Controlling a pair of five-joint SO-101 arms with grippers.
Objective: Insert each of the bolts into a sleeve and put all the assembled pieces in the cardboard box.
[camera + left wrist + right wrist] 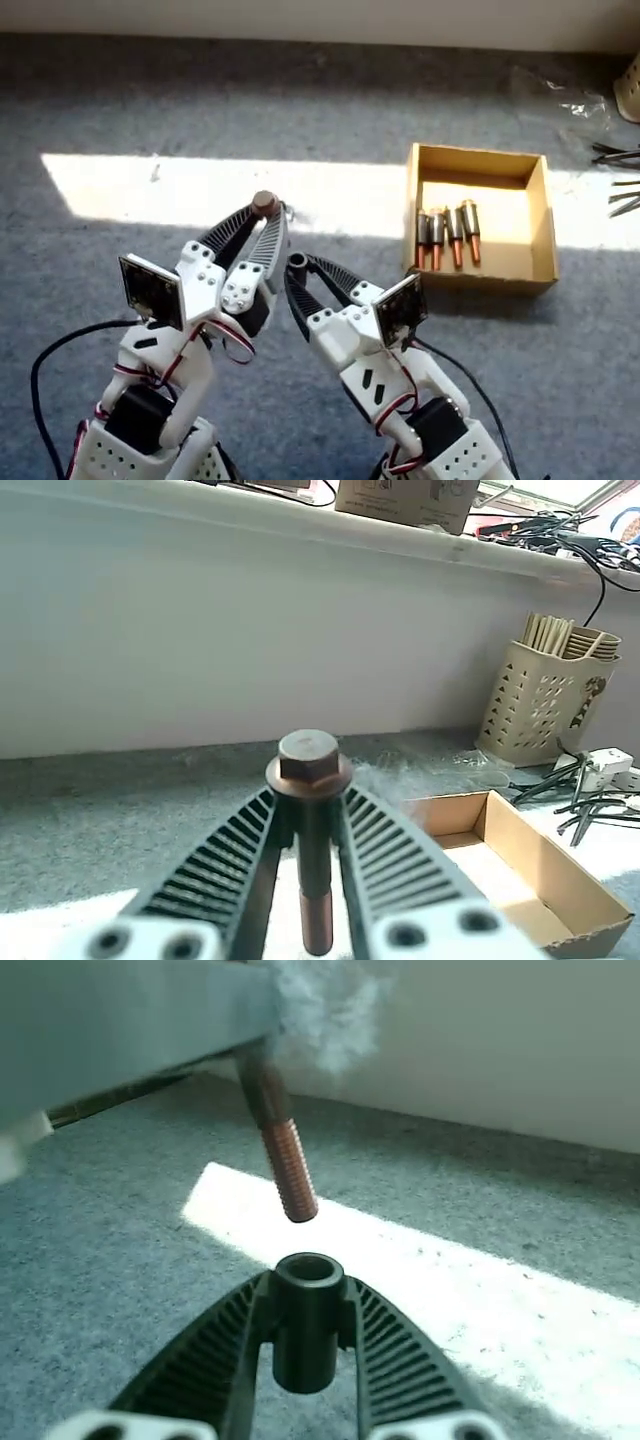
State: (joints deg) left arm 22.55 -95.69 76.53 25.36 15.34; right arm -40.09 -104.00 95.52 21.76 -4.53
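My left gripper point(264, 210) is shut on a copper-coloured bolt point(311, 830), held upright with its hex head point(264, 203) above the fingertips and its threaded end pointing down. My right gripper point(297, 266) is shut on a dark sleeve point(305, 1315), held upright with its open bore facing up. In the right wrist view the bolt's threaded tip point(292, 1175) hangs just above the sleeve's mouth, slightly tilted and apart from it. The cardboard box point(481, 160) sits to the right on the carpet and holds several assembled pieces point(448, 235) lying side by side.
Grey carpet covers the surface, with a sunlit band across it. A white wall runs along the far side. A perforated beige holder point(545, 690) and loose cables point(618, 178) lie beyond the box at the right edge.
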